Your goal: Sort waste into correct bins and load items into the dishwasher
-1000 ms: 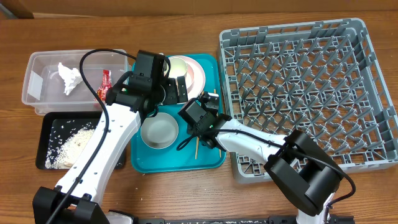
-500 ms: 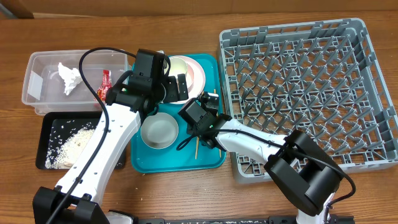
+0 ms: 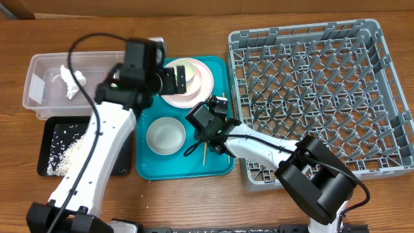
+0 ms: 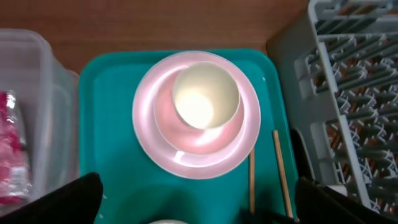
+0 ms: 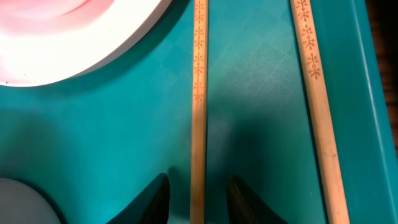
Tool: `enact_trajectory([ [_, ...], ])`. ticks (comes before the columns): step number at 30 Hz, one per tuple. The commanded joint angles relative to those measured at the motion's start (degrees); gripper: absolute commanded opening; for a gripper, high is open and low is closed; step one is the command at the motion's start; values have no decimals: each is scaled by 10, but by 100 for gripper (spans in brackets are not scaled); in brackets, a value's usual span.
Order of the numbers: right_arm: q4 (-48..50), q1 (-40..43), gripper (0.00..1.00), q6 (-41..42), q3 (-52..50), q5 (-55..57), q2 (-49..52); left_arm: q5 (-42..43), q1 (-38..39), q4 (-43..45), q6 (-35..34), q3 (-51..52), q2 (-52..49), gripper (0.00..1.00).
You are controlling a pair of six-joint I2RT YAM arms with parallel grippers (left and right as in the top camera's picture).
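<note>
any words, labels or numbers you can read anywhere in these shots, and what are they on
No text can be read in any view.
Red snack wrapper in the clear tub: printed, but too blurred to read.
Chopsticks: small flower-like marks only, no letters.
White patch on the tub wall: too small to tell.

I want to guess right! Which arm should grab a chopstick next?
Right. The right gripper straddles one chopstick on the tray, jaws either side. The left gripper hangs open over the plate.
</note>
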State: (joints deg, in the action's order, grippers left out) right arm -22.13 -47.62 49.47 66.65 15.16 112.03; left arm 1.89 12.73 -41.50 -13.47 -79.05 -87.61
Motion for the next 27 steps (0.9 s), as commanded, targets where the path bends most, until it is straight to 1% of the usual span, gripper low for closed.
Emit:
enact_trajectory([
  [1,-5,2,32,3,-1,-13,6,2,-19,-28,89,-84,4,100],
  [3,-5,2,33,3,-1,-13,6,-19,-27,-51,119,-121,4,100],
  [5,-5,2,39,3,-1,-13,6,-62,-32,-67,141,-151,4,100],
  [6,-4,2,44,3,-1,-13,6,-81,-33,-67,147,-159,4,100],
  [8,-4,2,49,3,-1,-13,6,-109,-33,-66,148,-165,4,100],
  [11,-2,2,59,3,-1,-13,6,-113,-33,-67,148,-164,3,100],
  [13,-2,2,63,3,-1,-14,6,-113,-33,-67,148,-164,3,100],
  [14,-2,2,68,3,-1,-16,6,-113,-33,-67,148,-164,3,100],
  [16,1,2,82,3,-1,-34,6,-113,-33,-67,148,-164,3,100],
  [17,6,2,84,3,-1,-43,6,-113,-33,-67,148,-164,3,100],
  [20,9,0,84,3,-1,-40,6,-113,-33,-67,148,-164,3,100],
  [24,9,0,64,4,-1,-24,6,-113,-33,-67,148,-164,3,100],
  [25,9,0,62,7,-1,-21,6,-113,-33,-67,148,-164,3,100],
  [27,9,-3,61,16,-1,-17,6,-113,-33,-67,148,-164,3,100],
])
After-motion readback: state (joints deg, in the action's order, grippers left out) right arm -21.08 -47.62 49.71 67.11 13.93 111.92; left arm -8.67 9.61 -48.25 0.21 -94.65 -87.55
